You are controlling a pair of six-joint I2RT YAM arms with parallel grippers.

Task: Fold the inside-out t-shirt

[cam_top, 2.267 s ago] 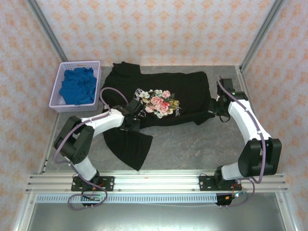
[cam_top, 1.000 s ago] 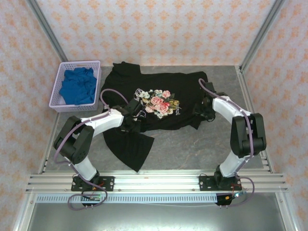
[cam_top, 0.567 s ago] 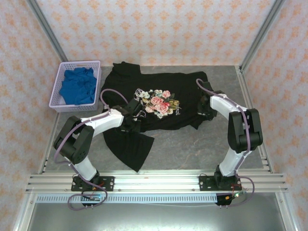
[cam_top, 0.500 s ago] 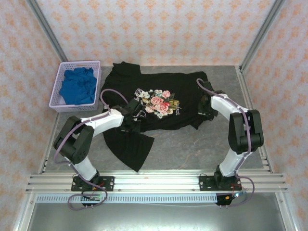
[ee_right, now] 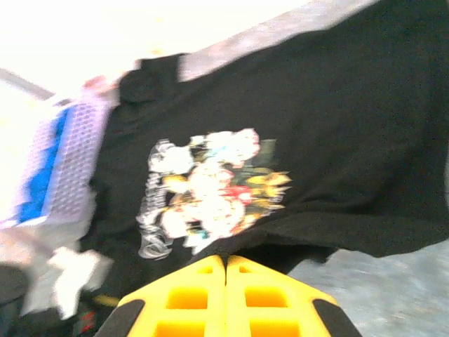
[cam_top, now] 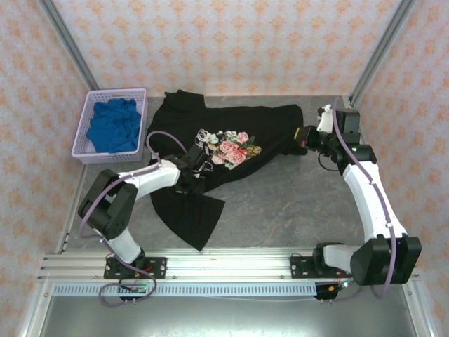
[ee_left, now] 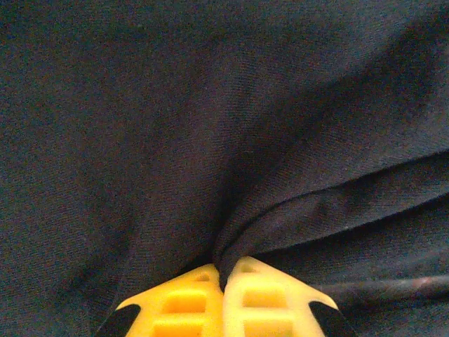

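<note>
The grey stone-patterned worktop (cam_top: 280, 210) carries the black soft-fabric t-shirt (cam_top: 270, 125) across its far half, from about 11 o'clock to 2 o'clock, with one loose flap trailing down towards 7 o'clock. At 10 o'clock sits a lavender plastic basket (cam_top: 83, 153) holding a bright blue cloth (cam_top: 112, 126), right beside the shirt. The yellow left fingers (ee_left: 182, 303) are pressed together on a raised ridge of black fabric near the shirt's 8 o'clock edge. The yellow right fingers (ee_right: 186, 296) are also together, seemingly pinching the hem at 2 o'clock, where the cloth lifts off the surface. The small floral print (cam_top: 230, 147) faces up near the middle.

The step looks like tensioning the shirt before a fold – keep the left grip still and lift the fabric high with the right, so the trailing flap straightens rather than bunches – and avoid tugging hard enough to slip either pinch
</note>
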